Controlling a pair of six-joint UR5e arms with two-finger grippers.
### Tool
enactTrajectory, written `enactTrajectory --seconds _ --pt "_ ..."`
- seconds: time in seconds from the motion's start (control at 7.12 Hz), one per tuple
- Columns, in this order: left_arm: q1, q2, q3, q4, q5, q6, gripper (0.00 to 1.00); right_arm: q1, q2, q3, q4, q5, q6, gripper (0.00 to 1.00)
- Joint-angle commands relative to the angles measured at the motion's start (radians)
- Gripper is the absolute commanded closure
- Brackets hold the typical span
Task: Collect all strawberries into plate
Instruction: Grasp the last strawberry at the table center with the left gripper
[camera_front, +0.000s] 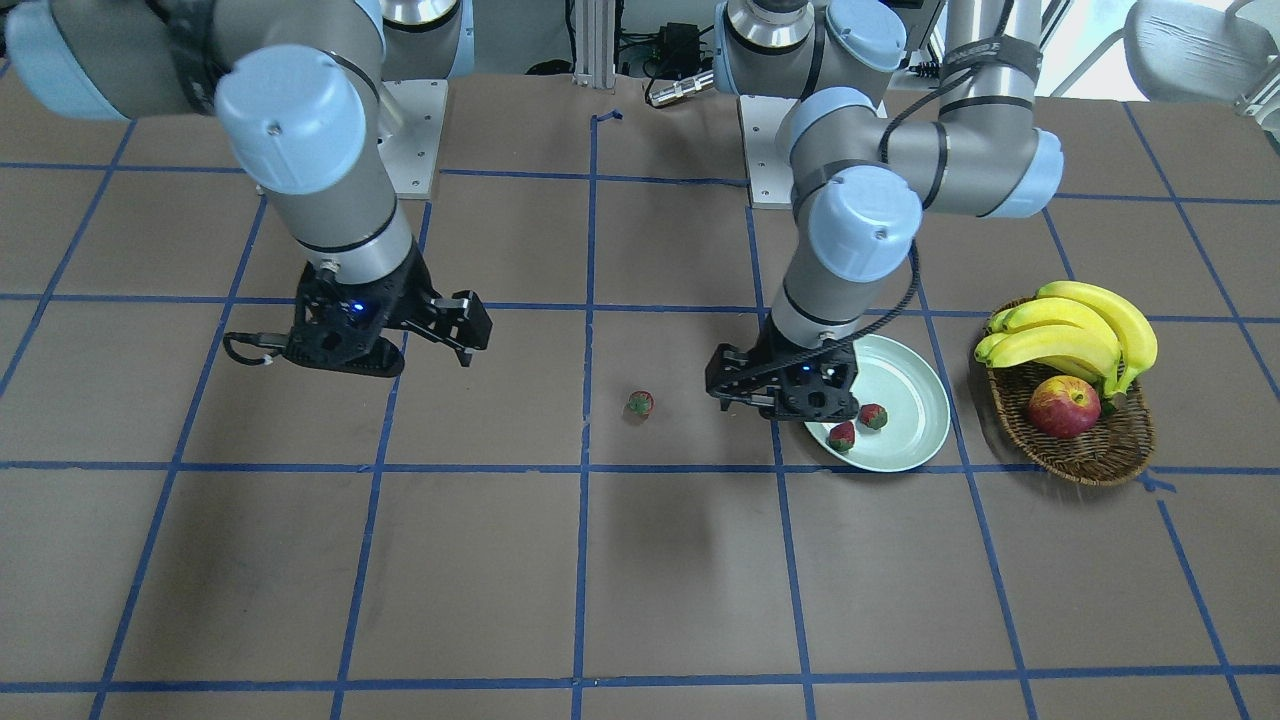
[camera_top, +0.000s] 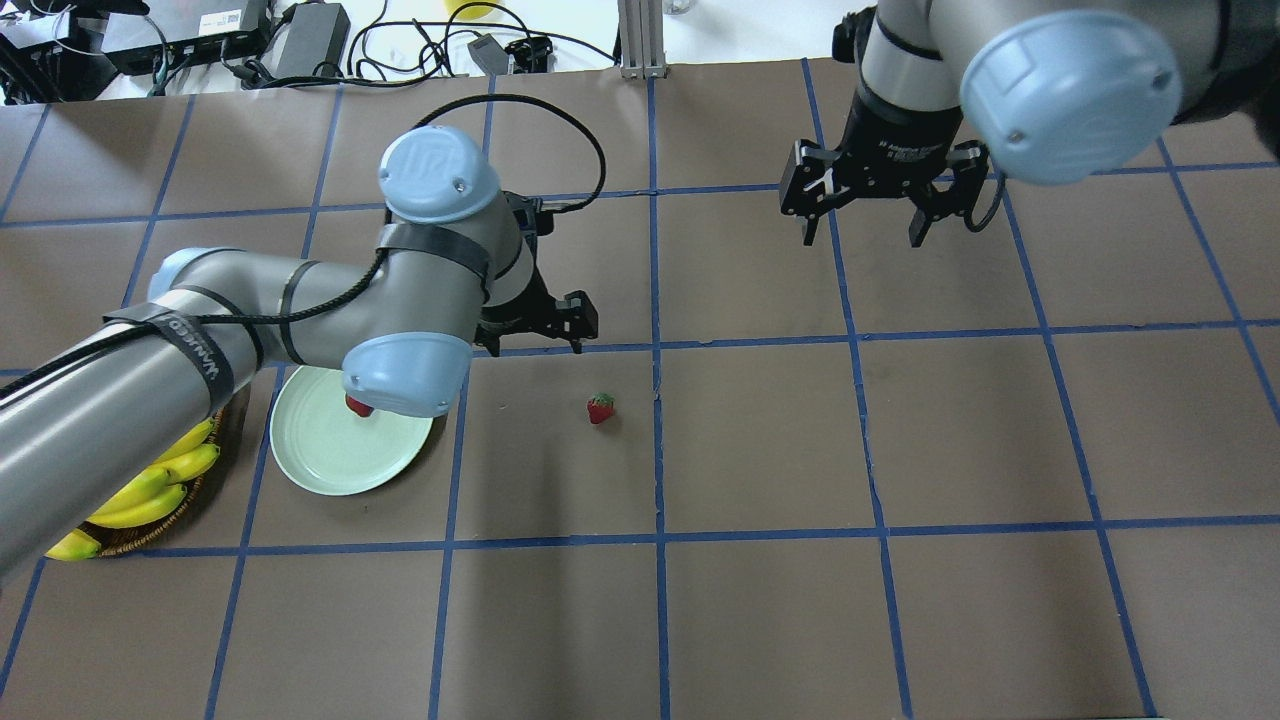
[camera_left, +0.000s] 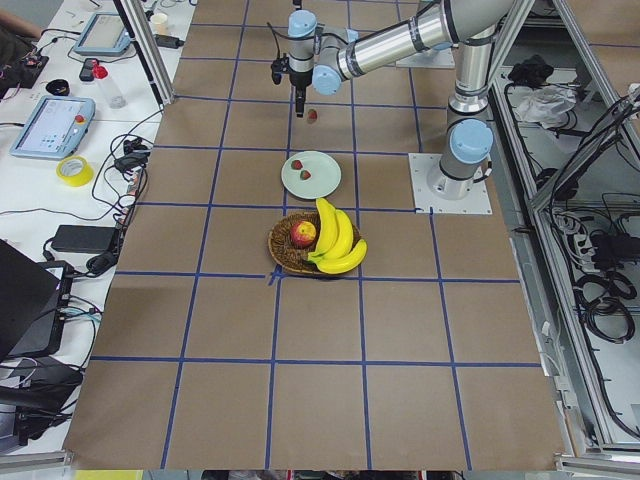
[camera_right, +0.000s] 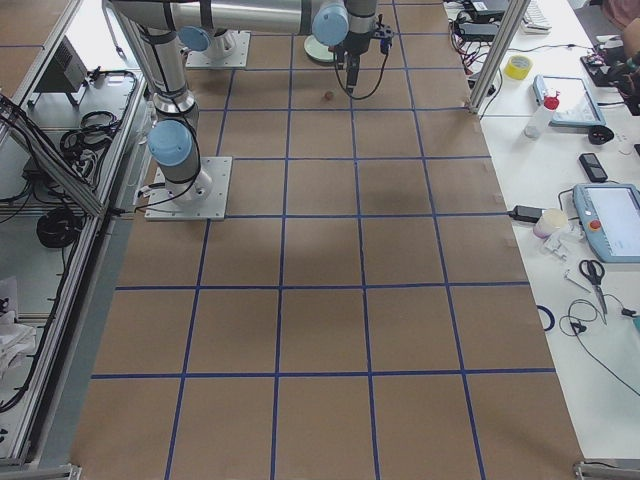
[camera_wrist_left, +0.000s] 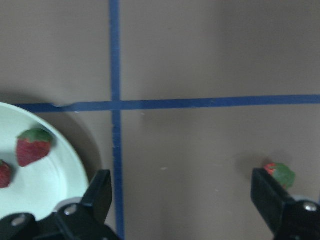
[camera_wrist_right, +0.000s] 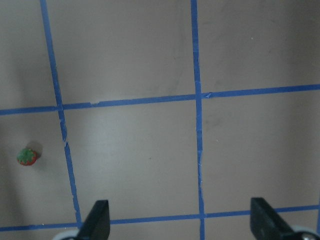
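Two strawberries (camera_front: 873, 416) (camera_front: 841, 436) lie in the pale green plate (camera_front: 905, 400). The third strawberry (camera_front: 640, 403) lies on the brown table, apart from the plate. My left gripper (camera_wrist_left: 184, 200) is open and empty. It hovers between the plate's edge and the loose strawberry (camera_wrist_left: 280, 174), which sits by one fingertip. In the overhead view my left arm hides part of the plate (camera_top: 330, 450), and only one berry (camera_top: 358, 405) peeks out. My right gripper (camera_top: 863, 240) is open and empty, held above the table far from the loose strawberry (camera_top: 600, 408).
A brown wicker basket (camera_front: 1090, 450) with bananas (camera_front: 1080, 330) and a red-yellow apple (camera_front: 1064, 407) stands just beyond the plate, on my left side. Blue tape lines grid the table. Cables and electronics lie along the table's far edge (camera_top: 300, 40).
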Motion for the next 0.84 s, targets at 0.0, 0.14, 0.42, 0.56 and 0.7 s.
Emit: enactTrajectory --seconds 0.0,0.14,0.42,0.56,0.7 --pt "-0.1 -0.074 -0.003 0.037 0.022 -0.106 0.07 -0.003 -0.054 -0.097 0.08 0.0 -0.026 0.0" --pt "-0.1 -0.099 -0.011 0.049 0.025 -0.106 0.1 -0.003 -0.066 -0.092 0.077 -0.003 -0.043 0.0" --pt "-0.1 -0.16 -0.023 0.103 0.028 -0.101 0.16 -0.002 -0.083 -0.092 0.048 -0.014 -0.075 0.0" --pt "-0.1 -0.155 -0.019 0.103 0.028 -0.094 0.24 -0.002 -0.085 -0.086 0.048 -0.006 -0.074 0.0" --pt "-0.1 -0.154 -0.019 0.103 0.028 -0.091 0.37 -0.002 -0.085 -0.086 0.046 -0.003 -0.074 0.0"
